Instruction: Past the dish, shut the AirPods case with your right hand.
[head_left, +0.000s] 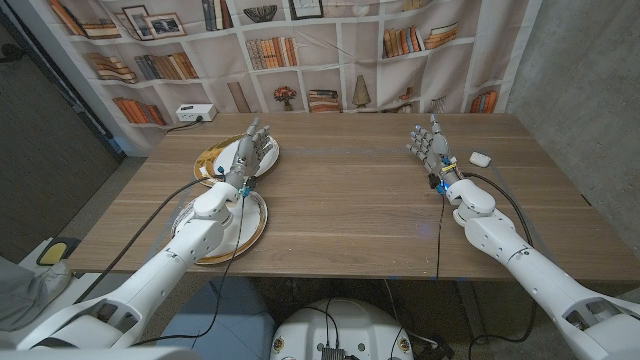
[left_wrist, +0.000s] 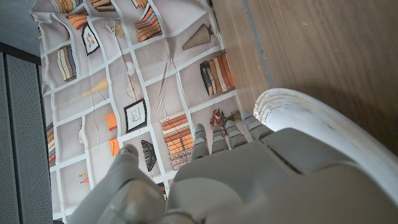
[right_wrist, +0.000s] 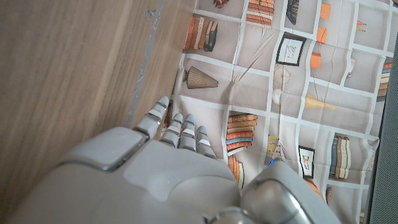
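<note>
Small white AirPods case (head_left: 480, 158) on the brown wooden tabletop (head_left: 350, 190), just beside the right robot hand (head_left: 430, 145), fingers spread, grasping nothing; left robot hand (head_left: 248, 155) likewise released over a gold-rimmed white dish (head_left: 212, 160).

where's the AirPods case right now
In the head view, the AirPods case sits on the table's right side, just right of the right hand, apart from it.
</note>
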